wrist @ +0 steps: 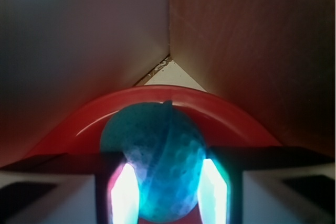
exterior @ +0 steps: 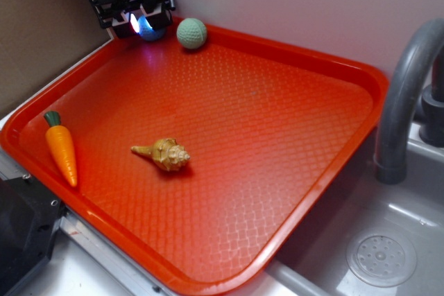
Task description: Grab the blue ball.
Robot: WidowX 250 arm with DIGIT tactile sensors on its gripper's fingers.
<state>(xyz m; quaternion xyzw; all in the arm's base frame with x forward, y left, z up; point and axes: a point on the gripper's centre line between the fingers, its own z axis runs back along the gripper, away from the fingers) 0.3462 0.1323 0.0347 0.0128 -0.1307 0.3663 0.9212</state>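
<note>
At the orange plastic tray's [exterior: 291,192] eleven o'clock corner, my gripper [exterior: 143,24] has its lit pads [wrist: 123,195] clasping the small dimpled blue ball [wrist: 157,161]. I'd hold pressure steady and lift straight, clear of the pale green textured ball [exterior: 191,33] at its three o'clock.

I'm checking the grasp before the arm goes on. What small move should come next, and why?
Probably a short, straight lift. In the wrist view the blue ball sits between both glowing fingers, which press its sides, so the gripper looks shut on it. It is in the far corner of the red tray, near the green ball, so rising clears the rim and avoids a nudge.
</note>
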